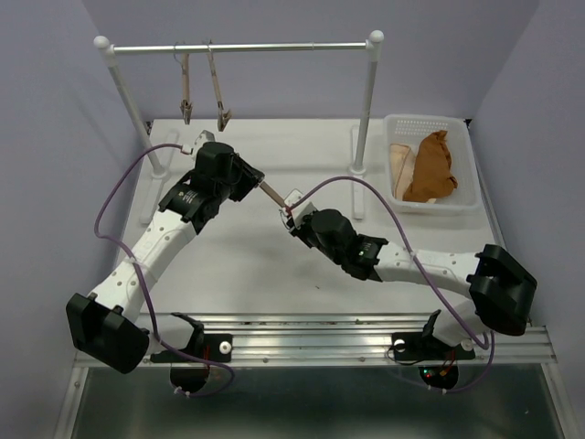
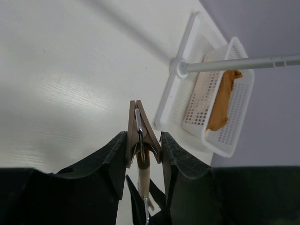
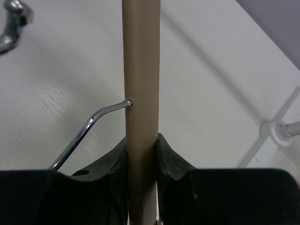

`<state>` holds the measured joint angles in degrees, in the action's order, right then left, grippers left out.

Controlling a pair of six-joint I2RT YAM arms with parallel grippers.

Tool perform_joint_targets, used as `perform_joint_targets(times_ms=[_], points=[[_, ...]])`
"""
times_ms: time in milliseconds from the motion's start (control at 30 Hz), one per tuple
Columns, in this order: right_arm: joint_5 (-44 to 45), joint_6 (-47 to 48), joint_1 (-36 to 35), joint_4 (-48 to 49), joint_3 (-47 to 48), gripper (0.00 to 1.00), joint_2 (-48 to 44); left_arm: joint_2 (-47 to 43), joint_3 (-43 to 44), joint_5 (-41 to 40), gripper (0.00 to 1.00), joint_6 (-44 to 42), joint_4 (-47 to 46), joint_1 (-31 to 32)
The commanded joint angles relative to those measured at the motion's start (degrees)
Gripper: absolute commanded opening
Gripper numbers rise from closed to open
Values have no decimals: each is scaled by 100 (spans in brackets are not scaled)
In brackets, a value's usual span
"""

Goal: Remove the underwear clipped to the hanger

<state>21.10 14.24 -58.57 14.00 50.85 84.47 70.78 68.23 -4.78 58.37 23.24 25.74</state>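
The hanger (image 1: 271, 194) is a light-wood bar held low over the table between both grippers. My left gripper (image 1: 251, 178) is opening around the wooden clip (image 2: 139, 133) at one end of the bar (image 2: 143, 176); no fabric shows in the clip. My right gripper (image 1: 291, 212) is shut on the bar (image 3: 140, 93), just below where the wire hook (image 3: 84, 129) enters it. The rust-brown underwear (image 1: 430, 167) lies in the white basket (image 1: 430, 120) at the far right, apart from the hanger; it also shows in the left wrist view (image 2: 223, 101).
A pale beige cloth (image 1: 399, 165) lies beside the underwear in the basket. A white clothes rack (image 1: 242, 48) spans the back, with two wooden clip pieces (image 1: 218, 91) hanging from its rail. Its right post and foot (image 1: 366, 110) stand beside the basket.
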Motion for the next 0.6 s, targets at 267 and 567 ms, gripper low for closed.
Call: perform_joint_targets(times_ms=[267,567], points=[[421,-1203,-50,-11,496,1,-282,-223,-90,732,99,-440,-1182,-51],[537,-2039,572,-1082,1873,1,271,-1109,-336,-100,99,-713,-1270,-42]])
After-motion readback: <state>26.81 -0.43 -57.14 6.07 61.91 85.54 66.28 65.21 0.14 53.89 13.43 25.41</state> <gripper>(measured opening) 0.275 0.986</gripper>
